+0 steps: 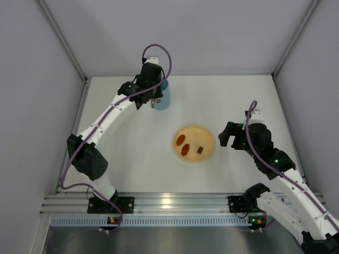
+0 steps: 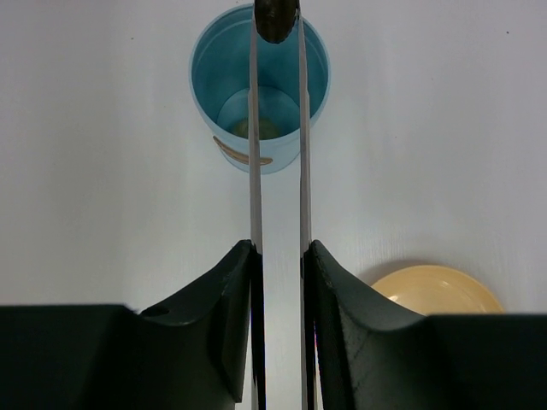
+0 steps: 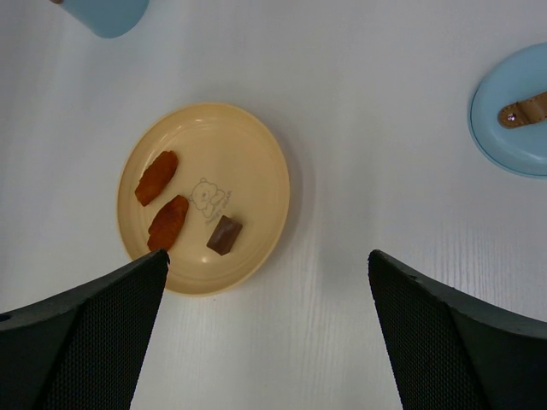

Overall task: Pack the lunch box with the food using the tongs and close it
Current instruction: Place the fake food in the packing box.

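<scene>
My left gripper is shut on the silvery tongs. Their two slim arms run forward and hold a dark piece of food over the far rim of the light blue lunch box, which stands upright and open. A pale piece lies at its bottom. On the yellow plate lies food: two reddish-brown ovals and a dark brown chunk. My right gripper hangs open and holds nothing, just right of the plate.
A light blue lid with a brown handle lies flat on the table to the right of the plate. Grey walls close the white table on three sides. The plate's edge shows in the left wrist view.
</scene>
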Controlling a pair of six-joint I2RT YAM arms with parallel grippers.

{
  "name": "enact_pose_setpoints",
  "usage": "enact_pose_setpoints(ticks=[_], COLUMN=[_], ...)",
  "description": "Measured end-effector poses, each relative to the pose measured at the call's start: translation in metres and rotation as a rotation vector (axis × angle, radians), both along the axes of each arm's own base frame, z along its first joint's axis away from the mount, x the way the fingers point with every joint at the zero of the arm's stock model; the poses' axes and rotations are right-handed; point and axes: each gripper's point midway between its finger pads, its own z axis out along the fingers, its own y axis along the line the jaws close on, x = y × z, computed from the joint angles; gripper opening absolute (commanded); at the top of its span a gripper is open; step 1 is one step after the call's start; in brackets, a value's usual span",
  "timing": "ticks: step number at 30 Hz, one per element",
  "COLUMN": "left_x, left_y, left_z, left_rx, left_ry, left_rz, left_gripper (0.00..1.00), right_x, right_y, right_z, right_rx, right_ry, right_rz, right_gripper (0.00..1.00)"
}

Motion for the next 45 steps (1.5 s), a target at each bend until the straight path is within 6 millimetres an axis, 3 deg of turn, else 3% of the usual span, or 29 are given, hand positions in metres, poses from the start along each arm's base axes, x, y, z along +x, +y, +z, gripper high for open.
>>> enact_pose_setpoints(ticks=[16,28,33,39,42,45], left_x=[-0.005,-0.011,-0.032,-0.086,-0.120,-0.152], left_y=[0.001,-0.006,-0.017,-0.064,-0.086,-0.101], left_z=[-0.016,-0.020,-0.005,0.029,0.029,0.011], left_rx=[0.016,-0.010,-0.053,-0.096,-0.099,-0.087], left_ry=[0.037,0.057,0.041,-0.033,-0.032,0.001], left_rz=[-0.007,-0.050,-0.122,-0.299,-0.391,-0.465], left_gripper=[0.44,0.44,0.45,0.45,0.46,0.46], right_x=[0.000,0.000,0.000,0.000,0.000,0.000], right_y=[0.000,0.000,0.000,0.000,0.000,0.000], right_z=[0.000,0.000,0.000,0.000,0.000,0.000], right_rx=[0.000,0.000,0.000,0.000,0.000,0.000], right_ry=[0.000,0.000,0.000,0.000,0.000,0.000], right_rz=[0.000,0.000,0.000,-0.001,-0.001,-0.001], right_gripper=[0.99,0.99,0.99,0.99,0.99,0.98])
